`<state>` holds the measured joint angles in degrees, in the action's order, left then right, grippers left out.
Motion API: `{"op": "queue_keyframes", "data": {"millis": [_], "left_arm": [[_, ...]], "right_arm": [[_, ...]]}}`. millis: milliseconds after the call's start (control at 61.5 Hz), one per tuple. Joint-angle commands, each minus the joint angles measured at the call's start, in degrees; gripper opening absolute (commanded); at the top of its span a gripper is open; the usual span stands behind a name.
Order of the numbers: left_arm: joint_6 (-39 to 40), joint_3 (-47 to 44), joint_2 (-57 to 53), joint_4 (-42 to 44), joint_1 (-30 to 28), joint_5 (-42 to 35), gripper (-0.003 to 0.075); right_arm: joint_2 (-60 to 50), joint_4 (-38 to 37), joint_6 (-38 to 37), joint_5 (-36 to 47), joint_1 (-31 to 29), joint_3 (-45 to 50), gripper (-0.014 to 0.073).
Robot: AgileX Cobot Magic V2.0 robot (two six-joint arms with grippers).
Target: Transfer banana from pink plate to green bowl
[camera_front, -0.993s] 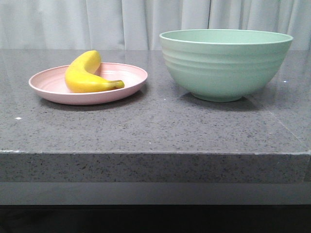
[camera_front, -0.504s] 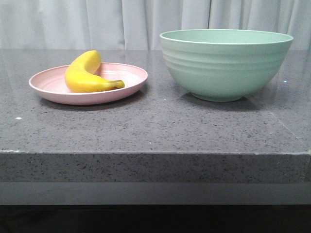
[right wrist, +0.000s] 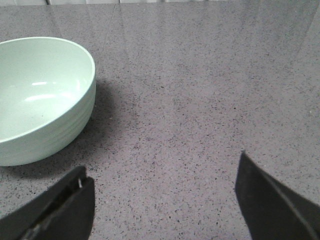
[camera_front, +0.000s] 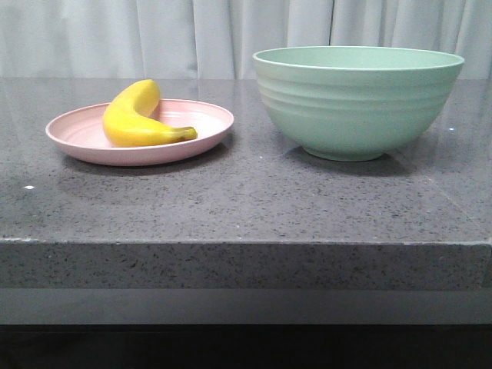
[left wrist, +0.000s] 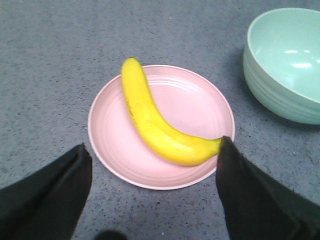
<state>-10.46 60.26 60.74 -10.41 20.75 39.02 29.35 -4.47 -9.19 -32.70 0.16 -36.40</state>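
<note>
The yellow banana (camera_front: pixel 137 117) lies on the pink plate (camera_front: pixel 200 137) at the left of the table. The mint-green bowl (camera_front: pixel 357 100) stands to its right and looks empty in the wrist views. Neither gripper shows in the front view. In the left wrist view the banana (left wrist: pixel 152 122) lies across the plate (left wrist: pixel 112 135), and my left gripper (left wrist: pixel 154 150) is open and empty above the plate's near edge, one finger in front of the banana's stem end. The bowl (left wrist: pixel 285 60) shows there too. My right gripper (right wrist: pixel 162 172) is open and empty over bare table beside the bowl (right wrist: pixel 40 95).
The grey speckled stone tabletop (camera_front: pixel 254 200) ends in a front edge close to the camera. A pale curtain (camera_front: pixel 192 34) hangs behind the table.
</note>
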Motion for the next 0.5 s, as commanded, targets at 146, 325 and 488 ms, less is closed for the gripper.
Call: {"op": "queue_keyframes", "data": {"millis": [146,325,488], "left_arm": [[14.87,14.15,13.40,11.99,6.27,8.33,0.0515],[20.54,24.62,24.76,12.70,6.80,18.56,0.0515],[25.00,31.31,32.19,12.70,6.80,23.42,0.0515]], "right_arm": [[0.60,-0.93,0.08,3.92,0.11,-1.34,0.0593],[0.60,-0.93,0.08,3.92,0.11,-1.34,0.0593],[0.60,-0.93,0.08,3.92,0.11,-1.34,0.0593]]}}
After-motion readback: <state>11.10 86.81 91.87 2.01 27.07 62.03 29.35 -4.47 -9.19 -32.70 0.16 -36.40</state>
